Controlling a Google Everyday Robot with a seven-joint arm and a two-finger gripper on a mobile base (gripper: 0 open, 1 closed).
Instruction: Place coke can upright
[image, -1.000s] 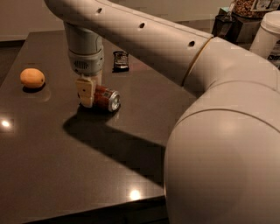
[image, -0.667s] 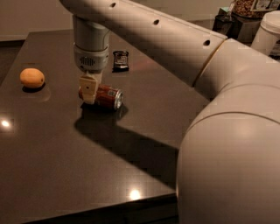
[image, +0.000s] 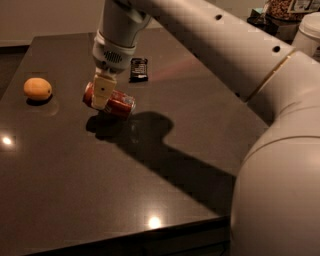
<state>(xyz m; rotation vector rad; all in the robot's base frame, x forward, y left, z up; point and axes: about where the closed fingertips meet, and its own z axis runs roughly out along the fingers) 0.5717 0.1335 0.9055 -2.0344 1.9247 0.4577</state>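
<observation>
Camera view | end effector (image: 102, 95) over glossy table (image: 75, 175) | clamps cylindrical coke can (image: 120, 103)

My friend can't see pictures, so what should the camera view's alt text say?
A robot arm's gripper clasps a red can on its side over a dark table. An orange sits to the left, a dark packet behind.
</observation>
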